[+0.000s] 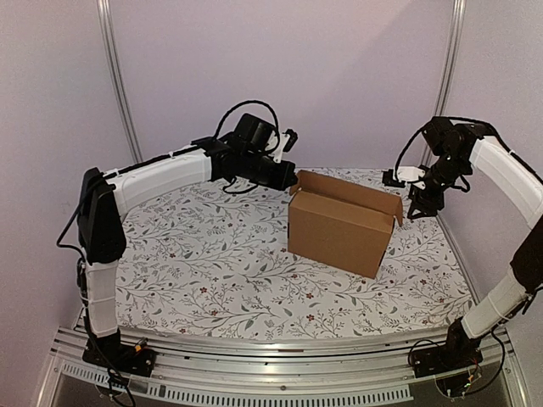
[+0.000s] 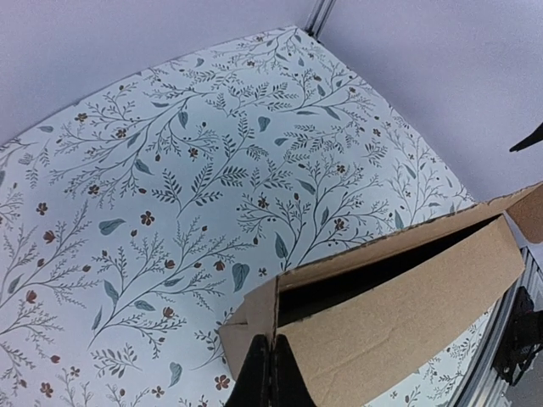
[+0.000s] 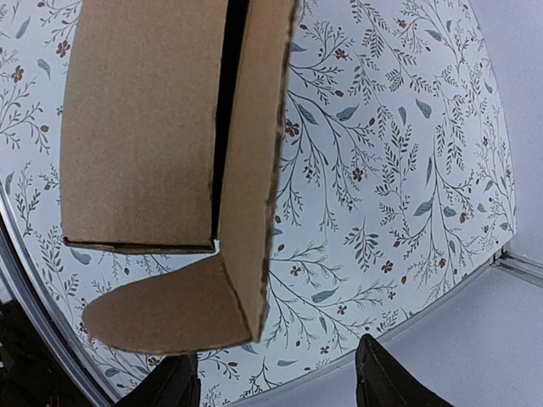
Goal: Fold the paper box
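Left gripper [image 2: 271,349] has its two fingers pressed flat together with no gap showing, right at the upper corner of the paper box's [image 1: 339,229] left end. Its wrist view does not show whether a thin edge of cardboard sits between the fingers. The left arm [image 1: 161,178] rises from its base at the near left, bends sharply at the elbow, and runs its white forearm across and away towards the box, with the wrist about level with the box's top.

The right gripper [image 3: 276,365] hangs with its fingers spread wide and nothing between them. In its wrist view a rounded end flap [image 3: 161,314] of the box lies just beside one finger [image 3: 182,381]. The right arm [image 1: 509,178] climbs from its base at the near right, arches high over the table's right edge, and turns the wrist downward near the box's right end.

Counted: two arms, two grippers and one paper box. The box stands upright in the middle of the table, slightly towards the far right, on a single floral cloth [image 1: 212,254]. It is plain brown, its top is covered except for a narrow slit, and a long flap [image 1: 348,191] stands up along the far side. Two metal posts [image 1: 119,85] rise behind the table against the pale walls.
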